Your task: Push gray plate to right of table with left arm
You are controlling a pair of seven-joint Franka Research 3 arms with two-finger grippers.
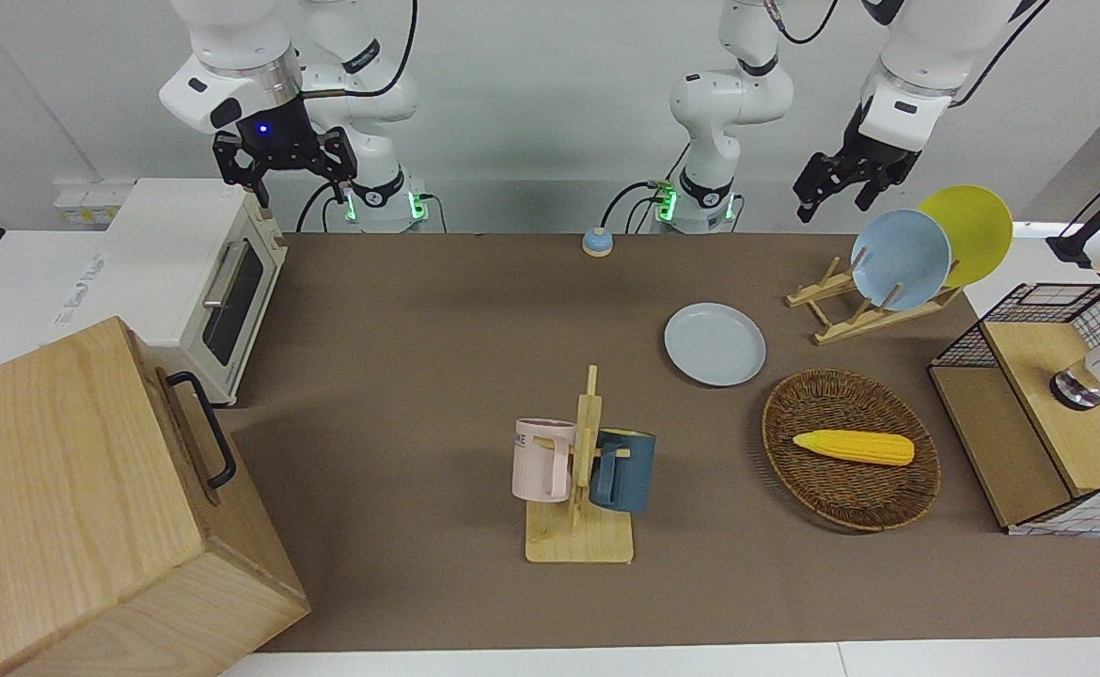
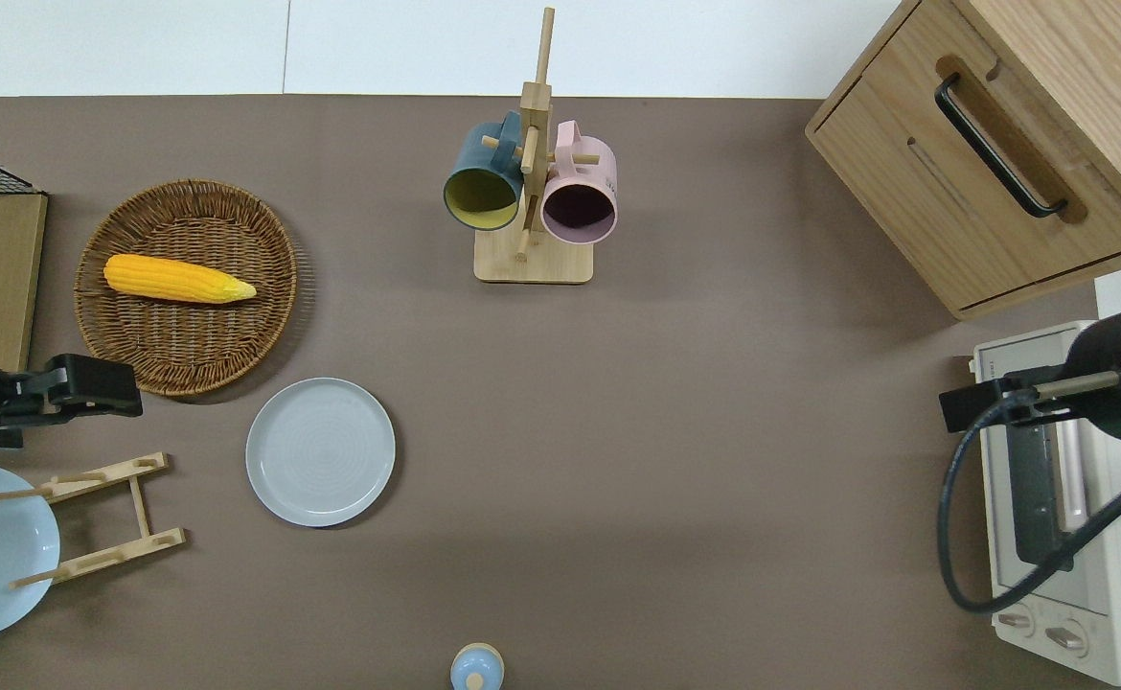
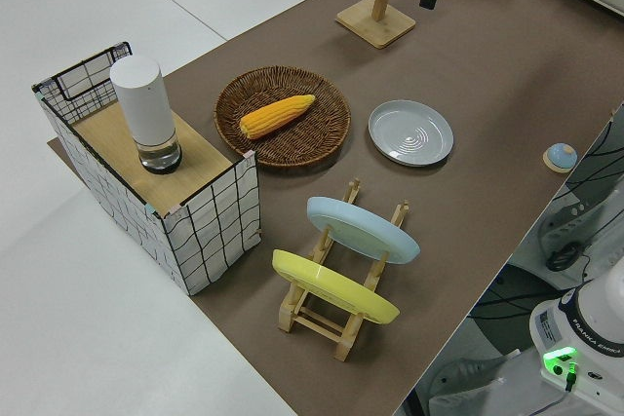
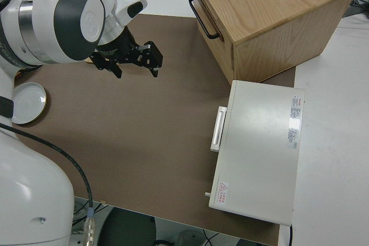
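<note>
The gray plate (image 1: 715,344) (image 2: 320,451) (image 3: 410,132) lies flat on the brown table (image 1: 437,376), toward the left arm's end. It is nearer to the robots than the wicker basket and beside the wooden plate rack. My left gripper (image 1: 832,207) (image 2: 110,388) hangs open and empty in the air. It is over the table between the basket's edge and the rack, well apart from the plate and toward the left arm's end from it. My right gripper (image 1: 287,179) (image 4: 137,68) is open, and that arm is parked.
A wicker basket (image 2: 263,316) holds a corn cob (image 2: 177,278). The plate rack (image 1: 851,315) carries a blue plate (image 1: 900,259) and a yellow plate (image 1: 978,226). A mug stand (image 1: 580,541) stands mid-table. A toaster oven (image 1: 202,282) and a wooden cabinet (image 1: 70,508) occupy the right arm's end. A wire crate (image 1: 1029,404) is at the left arm's end.
</note>
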